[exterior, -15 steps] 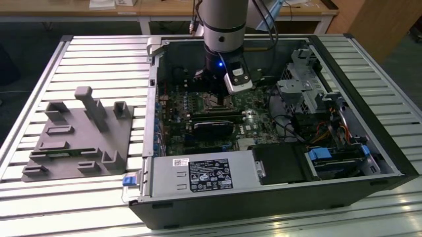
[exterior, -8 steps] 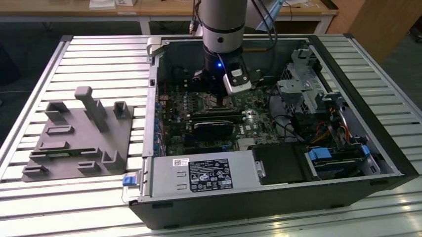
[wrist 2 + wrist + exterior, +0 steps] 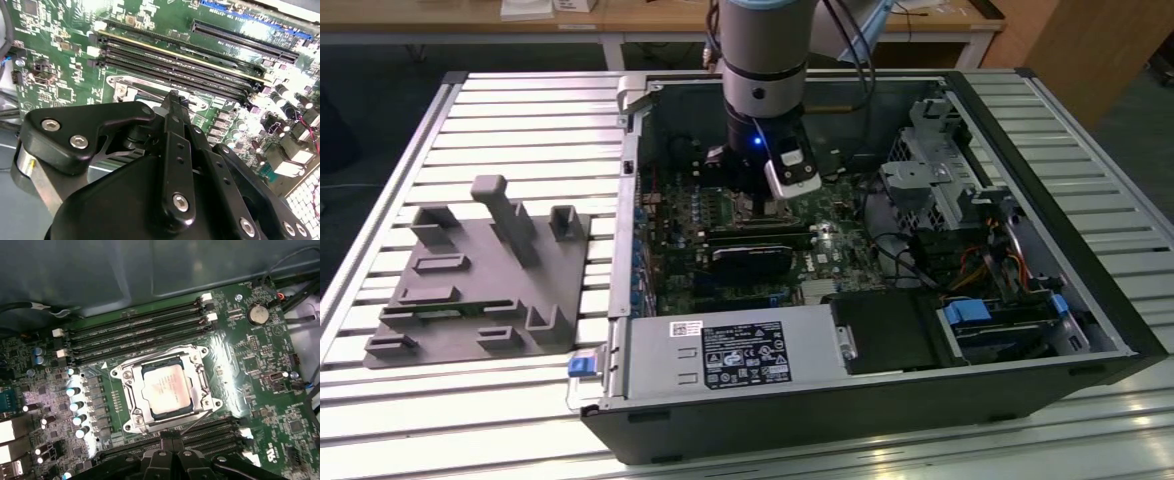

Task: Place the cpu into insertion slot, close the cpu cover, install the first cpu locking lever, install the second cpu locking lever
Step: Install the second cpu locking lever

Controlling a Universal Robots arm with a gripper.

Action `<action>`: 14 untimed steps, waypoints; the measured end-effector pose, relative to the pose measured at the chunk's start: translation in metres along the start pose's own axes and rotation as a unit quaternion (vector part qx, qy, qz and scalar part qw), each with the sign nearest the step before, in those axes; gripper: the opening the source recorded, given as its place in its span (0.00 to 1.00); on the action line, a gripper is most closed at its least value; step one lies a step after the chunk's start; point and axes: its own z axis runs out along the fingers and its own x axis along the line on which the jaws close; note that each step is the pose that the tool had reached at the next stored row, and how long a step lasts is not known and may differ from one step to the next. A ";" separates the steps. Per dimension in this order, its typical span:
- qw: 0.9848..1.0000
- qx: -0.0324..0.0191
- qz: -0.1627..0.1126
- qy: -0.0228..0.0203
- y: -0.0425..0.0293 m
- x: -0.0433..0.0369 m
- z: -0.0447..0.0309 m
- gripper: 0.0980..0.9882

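Observation:
In the first wrist view the cpu (image 3: 166, 387), a pale silver square, lies in the insertion slot (image 3: 202, 356) on the green motherboard. The cpu cover (image 3: 134, 392), a thin silver frame, lies flat around the chip. A thin wire locking lever (image 3: 196, 422) slants out from the socket's edge on the gripper's side. My gripper (image 3: 168, 439) is shut, its black fingertips just off that edge, close to the lever; whether they touch it is not visible. In the second wrist view the gripper (image 3: 174, 98) hides most of the socket bracket (image 3: 120, 89). The exterior view shows the gripper (image 3: 755, 205) low inside the open computer case.
Long black memory slots (image 3: 140, 335) flank the socket on two sides. Capacitors (image 3: 75, 400) stand beside it. In the exterior view, drive cages and cables (image 3: 961, 220) fill the case's right, a labelled silver box (image 3: 747, 352) its front, and a grey fixture (image 3: 480, 270) lies on the slatted table.

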 end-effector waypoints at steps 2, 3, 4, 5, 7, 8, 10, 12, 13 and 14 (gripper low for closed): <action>1.000 -0.005 -0.001 0.001 -0.0021 0.0007 0.0011 0.01; 1.000 -0.007 -0.002 0.002 -0.0034 0.0011 0.0016 0.01; 1.000 -0.009 -0.002 0.003 -0.0046 0.0013 0.0020 0.01; 1.000 -0.011 -0.003 0.003 -0.0057 0.0016 0.0023 0.01; 1.000 -0.015 -0.004 0.004 -0.0081 0.0023 0.0032 0.01; 1.000 -0.017 -0.005 0.005 -0.0091 0.0028 0.0036 0.01; 1.000 -0.024 -0.006 0.007 -0.0107 0.0037 0.0045 0.01; 0.999 -0.031 -0.009 0.009 -0.0116 0.0043 0.0056 0.01; 0.999 -0.034 -0.012 0.010 -0.0118 0.0045 0.0062 0.01; 0.999 -0.036 -0.014 0.011 -0.0123 0.0048 0.0067 0.01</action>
